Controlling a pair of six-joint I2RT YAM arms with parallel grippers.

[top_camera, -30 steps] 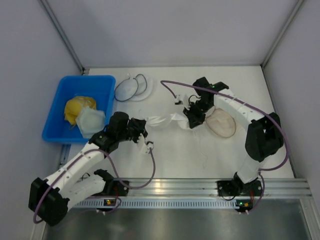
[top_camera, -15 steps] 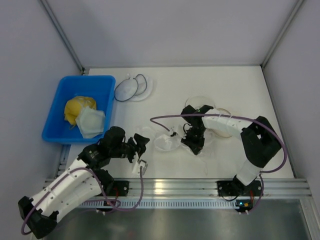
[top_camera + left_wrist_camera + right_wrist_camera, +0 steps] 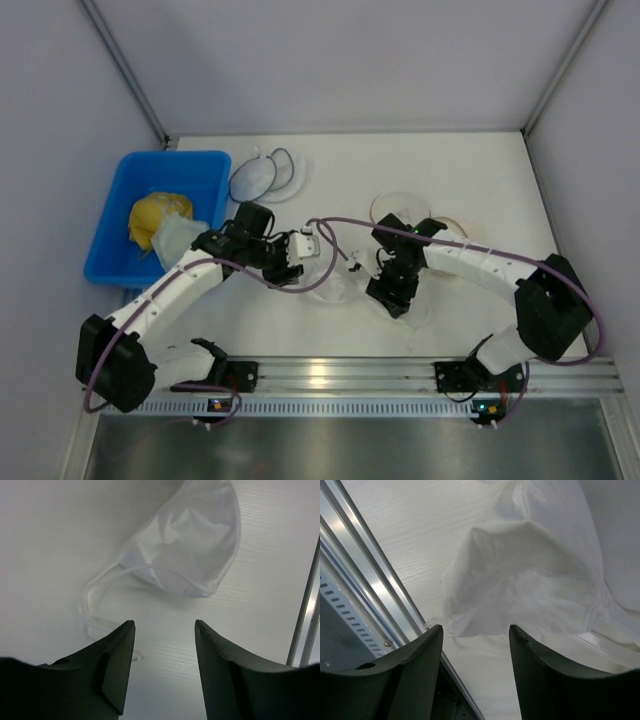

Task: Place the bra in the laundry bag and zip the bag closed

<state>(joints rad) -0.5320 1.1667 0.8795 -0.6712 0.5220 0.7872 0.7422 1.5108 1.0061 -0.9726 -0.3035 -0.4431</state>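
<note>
The white bra lies loose on the table between my two grippers. In the left wrist view one moulded cup sits ahead of the fingers, with a thin strap looping to its left. My left gripper is open and empty just left of the bra. My right gripper is open and empty over the other crumpled cup. The laundry bag, with its tan rim, lies mostly hidden behind the right arm.
A blue bin at the left holds a yellow cloth bundle and a pale pouch. A black-rimmed mesh pouch lies at the back. The aluminium rail runs along the near table edge, close to the right gripper.
Both grippers have opened and let go of the bra, which dropped from stretched between them onto the table. The left gripper swung nearer and partly returned; the right moved nearer.
</note>
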